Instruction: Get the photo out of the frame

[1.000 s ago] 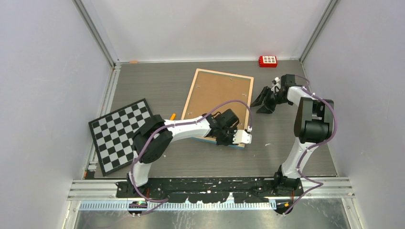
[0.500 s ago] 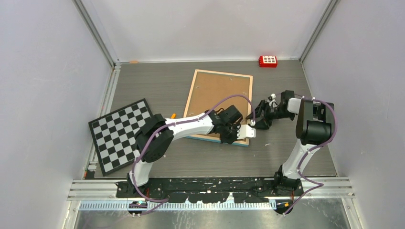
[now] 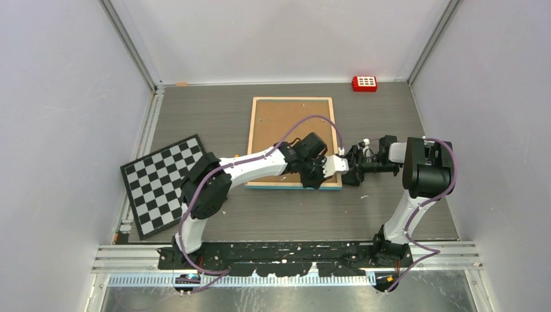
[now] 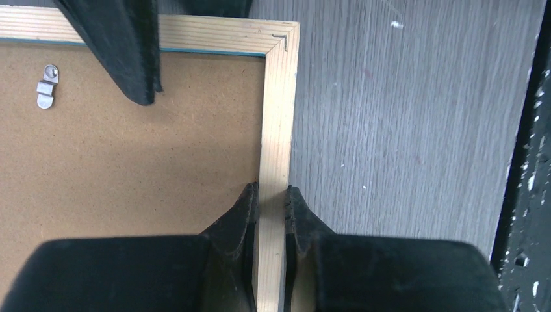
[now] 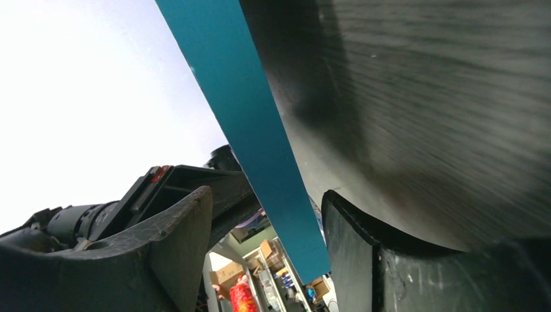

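Observation:
The frame (image 3: 291, 130) lies back-up mid-table, brown fibreboard ringed by light wood, a blue strip along its near side. My left gripper (image 3: 323, 175) is shut on the wood edge (image 4: 276, 130) beside the near right corner; in the left wrist view the left gripper (image 4: 271, 195) pinches that strip from both sides. My right gripper (image 3: 347, 168) reaches in at the frame's right side. In the right wrist view the right gripper (image 5: 266, 221) is open, with the blue border (image 5: 253, 130) running between its fingers. The photo is hidden under the backing.
A black-and-white chequered board (image 3: 166, 182) lies at the left. A small red block (image 3: 364, 83) sits at the far right. A metal clip (image 4: 45, 88) on the backing is turned inward, clear of the frame. One of the right gripper's fingers (image 4: 123, 52) overhangs the backing. The black base rail (image 4: 529, 195) is close by.
The frame has swung from tilted to square with the table. My left gripper closed on its edge. The right gripper moved along the frame's right side toward the near corner.

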You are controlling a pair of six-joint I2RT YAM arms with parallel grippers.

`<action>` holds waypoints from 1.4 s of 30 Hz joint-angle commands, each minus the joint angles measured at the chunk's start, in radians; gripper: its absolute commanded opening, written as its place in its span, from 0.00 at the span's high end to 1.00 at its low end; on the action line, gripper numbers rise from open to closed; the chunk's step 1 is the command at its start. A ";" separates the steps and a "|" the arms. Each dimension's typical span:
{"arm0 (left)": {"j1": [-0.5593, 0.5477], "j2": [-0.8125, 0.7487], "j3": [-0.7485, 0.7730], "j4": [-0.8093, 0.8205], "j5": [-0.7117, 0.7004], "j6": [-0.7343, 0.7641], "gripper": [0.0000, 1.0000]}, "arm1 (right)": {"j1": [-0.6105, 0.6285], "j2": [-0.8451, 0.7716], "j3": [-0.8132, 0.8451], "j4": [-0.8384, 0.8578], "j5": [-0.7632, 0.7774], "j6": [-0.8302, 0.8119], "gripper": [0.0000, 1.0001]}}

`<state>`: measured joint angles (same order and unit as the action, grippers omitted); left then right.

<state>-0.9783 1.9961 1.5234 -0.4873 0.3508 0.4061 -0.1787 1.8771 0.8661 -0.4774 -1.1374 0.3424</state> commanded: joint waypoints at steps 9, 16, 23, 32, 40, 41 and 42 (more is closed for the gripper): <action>0.015 -0.095 0.011 0.165 0.139 -0.137 1.00 | 0.019 0.038 0.020 -0.033 -0.173 -0.033 0.36; 0.015 -0.086 0.021 0.172 0.167 -0.141 1.00 | 0.029 0.106 0.114 -0.265 -0.220 -0.221 0.50; 0.014 -0.087 0.026 0.155 0.149 -0.135 1.00 | 0.028 0.232 0.307 -0.832 -0.293 -0.771 0.79; 0.015 -0.091 0.025 0.119 0.129 -0.123 0.89 | 0.024 -0.107 -0.048 0.099 -0.028 0.142 0.99; 0.049 -0.123 0.146 -0.007 0.105 -0.208 0.32 | 0.012 -0.194 0.102 -0.276 0.158 -0.147 0.99; 0.061 -0.135 0.162 -0.028 0.104 -0.226 0.29 | 0.011 -0.206 0.115 -0.306 0.196 -0.167 0.99; 0.078 -0.150 0.173 -0.048 0.105 -0.244 0.26 | 0.008 -0.218 0.129 -0.336 0.221 -0.184 1.00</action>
<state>-0.9501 1.9472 1.6165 -0.4618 0.4595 0.2428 -0.1555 1.7210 0.9318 -0.6197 -1.0836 0.1539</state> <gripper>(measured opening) 0.694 0.331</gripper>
